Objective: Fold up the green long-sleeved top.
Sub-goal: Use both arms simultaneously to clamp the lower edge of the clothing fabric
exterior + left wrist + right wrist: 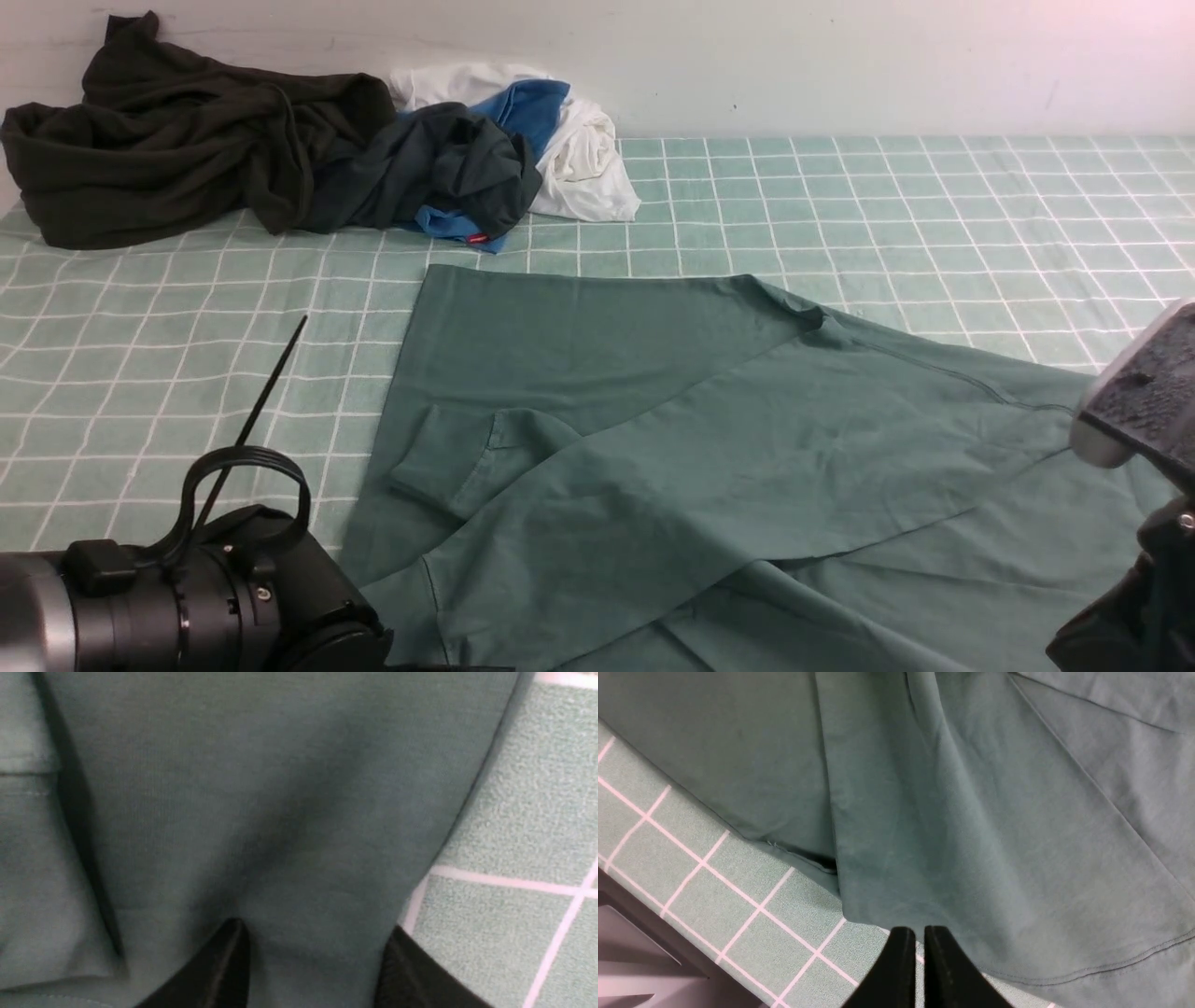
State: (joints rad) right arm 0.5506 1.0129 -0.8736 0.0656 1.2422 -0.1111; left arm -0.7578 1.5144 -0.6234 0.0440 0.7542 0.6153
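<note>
Green top (653, 448) flat on surface (840, 205), clothes pile (280, 159) at 10 o'clock, left fingers (224, 970) apart, seemingly gripping nothing, right fingers (899, 970) closed.

Robot laundry test bench, indoors.
Green checked tablecloth (934, 205) meets a bare white wall (840, 65); crumpled garments (187, 140) heaped against that wall, a black robot arm (233, 597) opposite it.

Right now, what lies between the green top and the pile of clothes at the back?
Nothing: only a bare strip of checked table cover separates the green top from the pile, seen in the front view.
</note>
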